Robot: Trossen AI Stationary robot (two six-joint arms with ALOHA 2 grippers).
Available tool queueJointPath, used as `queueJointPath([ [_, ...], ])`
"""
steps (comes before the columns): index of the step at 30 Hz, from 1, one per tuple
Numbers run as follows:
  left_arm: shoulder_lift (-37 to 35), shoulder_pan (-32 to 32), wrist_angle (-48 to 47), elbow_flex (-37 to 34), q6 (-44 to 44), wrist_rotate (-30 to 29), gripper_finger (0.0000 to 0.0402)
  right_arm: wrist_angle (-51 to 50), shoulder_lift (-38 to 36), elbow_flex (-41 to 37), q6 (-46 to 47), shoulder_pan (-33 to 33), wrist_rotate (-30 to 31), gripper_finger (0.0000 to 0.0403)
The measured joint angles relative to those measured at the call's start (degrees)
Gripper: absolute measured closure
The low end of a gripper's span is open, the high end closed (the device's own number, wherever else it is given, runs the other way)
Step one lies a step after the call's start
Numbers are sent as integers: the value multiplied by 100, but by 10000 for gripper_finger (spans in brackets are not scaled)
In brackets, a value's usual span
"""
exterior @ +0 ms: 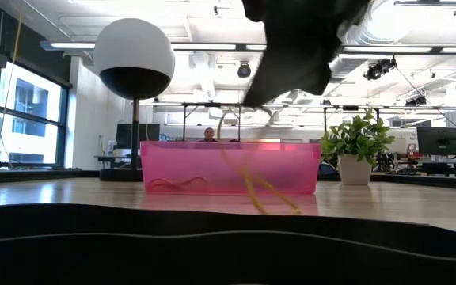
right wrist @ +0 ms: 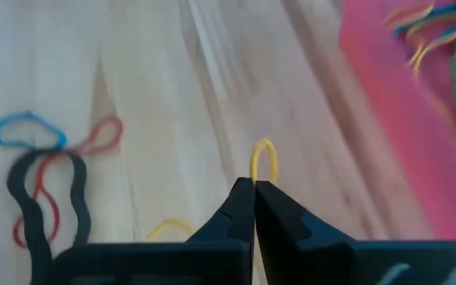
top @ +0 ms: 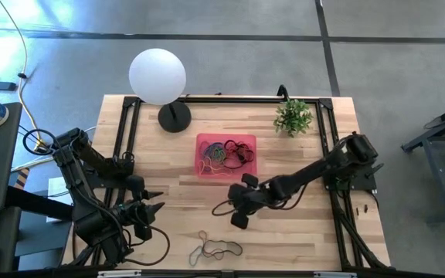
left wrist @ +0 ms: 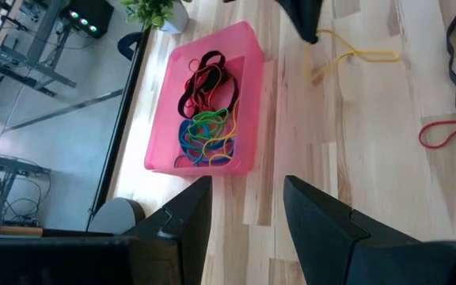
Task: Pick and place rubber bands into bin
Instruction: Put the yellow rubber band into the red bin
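The wooden bench (top: 300, 232) carries everything, with a black frame along its edges. Toward the back stands a white globe lamp (top: 157, 75) on a black base, and a small potted plant (top: 293, 116) sits near the far right corner.

The left arm waits at the near left corner of the bench, its left tool (top: 154, 208) released, the two fingers (left wrist: 184, 218) standing apart with nothing between them. The right arm reaches in from the right side toward the middle, and its right tool (top: 236, 218) hangs just in front of the bin.

The pink bin (top: 250, 170) lies in the middle of the bench, between the lamp base and the right tool. Inside it is a tangle of rubber bands (top: 226, 153): black and red ones toward one end, green, blue, yellow and orange ones toward the other.

The right tool is clenched on a yellow rubber band (right wrist: 264, 161), a small loop of which pokes out past the fingertips. In the low view the yellow band hangs from the tool down to the bench in front of the bin.

A loose group of bands (top: 216, 248) lies near the front edge of the bench, well apart from the bin: black, red and blue ones, partly overlapping.
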Motion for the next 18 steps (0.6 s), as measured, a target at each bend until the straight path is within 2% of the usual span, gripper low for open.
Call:
queueJointPath([
  [11,0,2,1,0,-21,-47,254,270,-558,11,-831,-694,-13,403],
  [18,0,2,0,0,-24,-74,254,729,-602,11,-1347,-1386,-484,403],
])
